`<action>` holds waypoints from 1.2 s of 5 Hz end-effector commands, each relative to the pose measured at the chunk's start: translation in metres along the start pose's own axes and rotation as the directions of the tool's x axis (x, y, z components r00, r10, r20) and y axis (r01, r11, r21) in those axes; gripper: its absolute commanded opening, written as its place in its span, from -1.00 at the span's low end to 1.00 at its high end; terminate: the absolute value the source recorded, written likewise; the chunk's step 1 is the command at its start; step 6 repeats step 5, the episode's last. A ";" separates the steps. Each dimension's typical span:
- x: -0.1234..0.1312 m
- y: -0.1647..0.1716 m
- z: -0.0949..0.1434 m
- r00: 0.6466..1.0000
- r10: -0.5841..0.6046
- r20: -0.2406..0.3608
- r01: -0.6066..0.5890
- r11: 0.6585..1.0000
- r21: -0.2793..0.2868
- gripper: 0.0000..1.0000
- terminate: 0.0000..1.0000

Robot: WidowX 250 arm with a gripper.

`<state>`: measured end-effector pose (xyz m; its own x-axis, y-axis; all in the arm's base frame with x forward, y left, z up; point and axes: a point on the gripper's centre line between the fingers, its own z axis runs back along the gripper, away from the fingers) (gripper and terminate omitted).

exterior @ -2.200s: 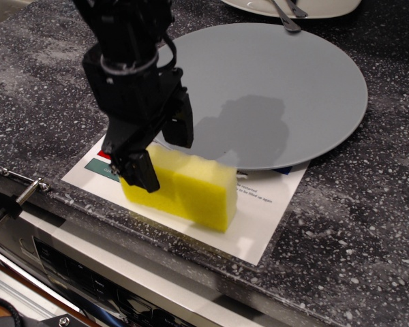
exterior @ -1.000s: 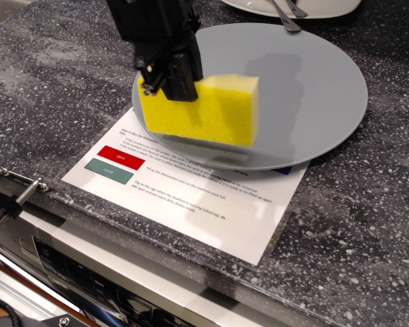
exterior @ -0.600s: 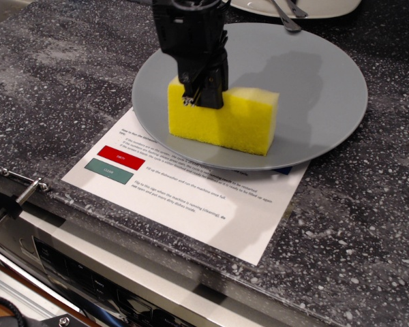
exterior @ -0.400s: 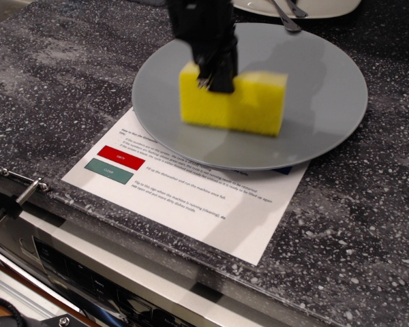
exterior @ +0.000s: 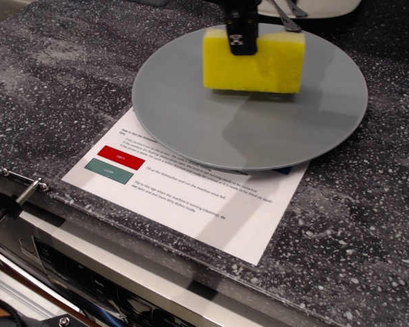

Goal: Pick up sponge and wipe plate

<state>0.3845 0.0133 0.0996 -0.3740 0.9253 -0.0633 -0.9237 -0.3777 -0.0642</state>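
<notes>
The gripper (exterior: 242,39) is seen at the top edge of the view, mostly cropped; only its black lower part is visible. It is closed on the sponge (exterior: 255,61), clamped over the sponge's upper edge toward its left end, with one dark finger (exterior: 243,37) laid down the near face. The far finger is hidden behind the foam. The sponge is held standing on a long edge, its broad yellow face turned to the camera, and it extends mostly to the right of the gripper.

Directly below the gripper, the sponge's lower edge is set against the far part of the plate (exterior: 191,109); a shadow is cast on the grey-blue surface just under and toward the camera from it. Actual contact cannot be confirmed, but no gap is seen.

Behind the gripper, at the top edge, part of a white dish (exterior: 327,8) with metal cutlery (exterior: 286,20) is seen, close to the plate's far rim.

Well in front of the gripper, a printed paper sheet (exterior: 204,211) is partly tucked under the plate's near rim, with a red label (exterior: 121,157) and a green label (exterior: 108,170) at its left. All of it is laid on a dark speckled countertop (exterior: 48,82). An appliance panel (exterior: 88,272) is seen along the near edge.
</notes>
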 end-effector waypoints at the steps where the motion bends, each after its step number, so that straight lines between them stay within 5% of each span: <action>1: -0.007 -0.009 -0.001 0.998 0.057 0.017 -0.056 0.996 -0.063 -1.00 -1.00; 4: 0.011 -0.090 0.015 0.966 0.256 -0.041 -0.259 0.963 -0.079 -1.00 -1.00; 5: 0.021 -0.099 0.017 0.956 0.289 -0.049 -0.292 0.953 -0.085 -1.00 1.00; 6: 0.021 -0.099 0.017 0.956 0.289 -0.049 -0.292 0.953 -0.085 -1.00 1.00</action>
